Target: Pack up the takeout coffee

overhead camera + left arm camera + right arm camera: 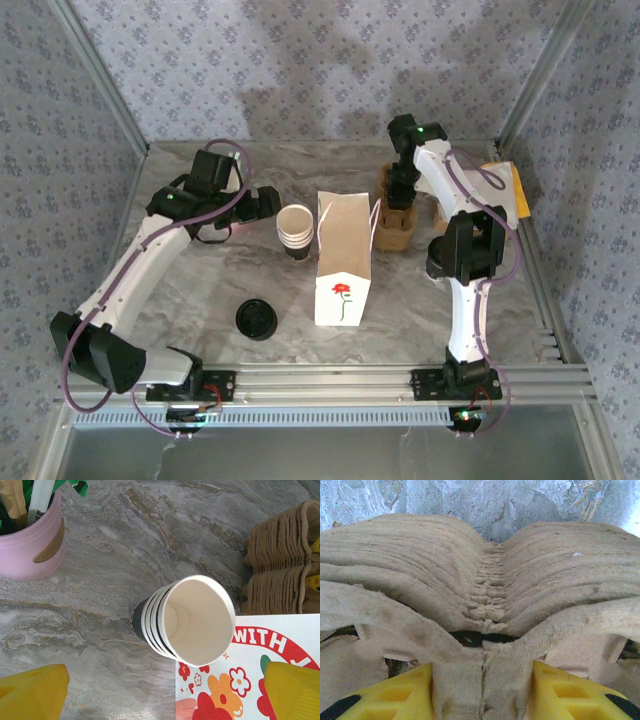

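Bag [250, 660]: red "WITH" over cartoon flowers.
Tabletop [400, 300]: grey marble, floral-papered walls [300, 60] around.
Left jaws: wide open, empty, above cups [200, 620].
Right jaws: pinching carrier [480, 580] ridge.

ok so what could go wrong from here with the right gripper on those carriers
1. The right gripper pinches the centre ridge of the stack of pulp cup carriers; the nested layers look tight, so several might lift together.
2. The open left gripper hangs over the stack of lidless cups, close beside the paper bag; coming down it could tip either.
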Available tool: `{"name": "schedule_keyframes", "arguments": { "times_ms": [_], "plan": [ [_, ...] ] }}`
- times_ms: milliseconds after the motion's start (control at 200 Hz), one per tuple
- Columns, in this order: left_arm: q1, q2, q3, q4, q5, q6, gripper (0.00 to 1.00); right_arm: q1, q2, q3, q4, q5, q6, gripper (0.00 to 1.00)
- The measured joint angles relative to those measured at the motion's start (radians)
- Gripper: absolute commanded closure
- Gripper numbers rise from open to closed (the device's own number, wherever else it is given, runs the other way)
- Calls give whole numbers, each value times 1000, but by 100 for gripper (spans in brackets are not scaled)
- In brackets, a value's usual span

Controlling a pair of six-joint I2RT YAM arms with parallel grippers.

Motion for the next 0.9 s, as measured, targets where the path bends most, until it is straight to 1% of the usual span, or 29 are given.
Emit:
{"name": "schedule_keyframes", "arguments": {
  "times_ms": [300, 485, 720, 810, 900],
  "plan": [
    [0, 4, 0, 0, 4, 0, 0, 0, -33, 38, -37, 4, -23, 55],
    [0, 10, 3, 0, 4, 0, 0, 0, -58, 39, -48, 3, -31, 44],
    [0, 11, 11, -1, 4, 0, 0, -6, -58, 38, -28, -16, -61, 38],
    [0, 11, 11, -1, 4, 5, 0, -14, -58, 38, -10, -19, -101, 38],
    [0, 11, 12, -1, 4, 10, 0, -32, -58, 39, 16, -24, -203, 38]
  ]
}}
